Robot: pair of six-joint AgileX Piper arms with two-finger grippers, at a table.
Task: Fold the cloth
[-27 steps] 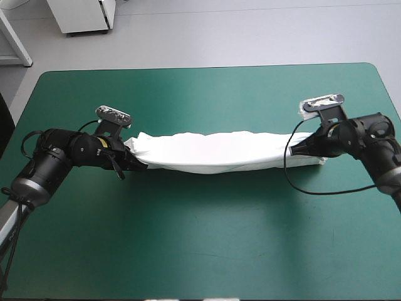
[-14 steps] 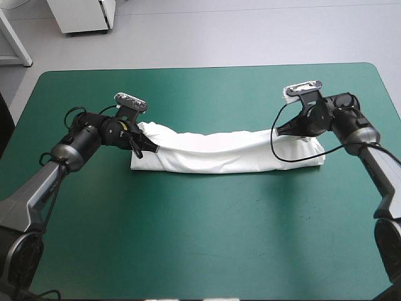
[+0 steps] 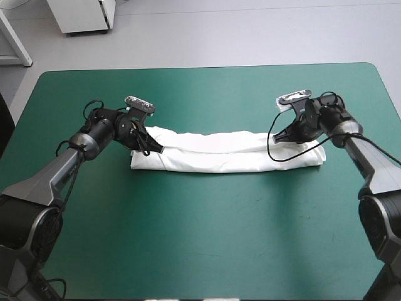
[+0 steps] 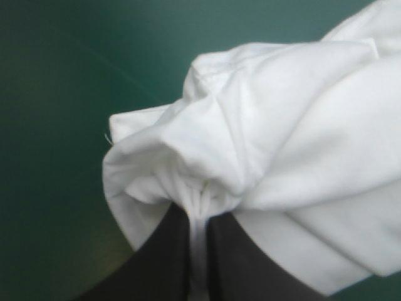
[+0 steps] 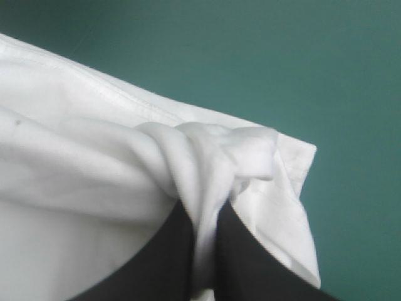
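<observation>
teal-green cover (image 3: 207, 238) holds the t-shirt (image 3: 232, 155) mid-table as a long narrow band. left gripper (image 3: 156, 149) and right gripper (image 3: 280, 139) each pinch one end. lengthwise folding looks done; crosswise folds probably not yet made.

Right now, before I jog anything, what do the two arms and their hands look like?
Both arms are slim grey links with bulky black joints toward the wrist: left arm, right arm. Each ends in a hand of two black fingers tapering toward the tips: left hand, right hand. A thin black cable loops from the right wrist.
</observation>
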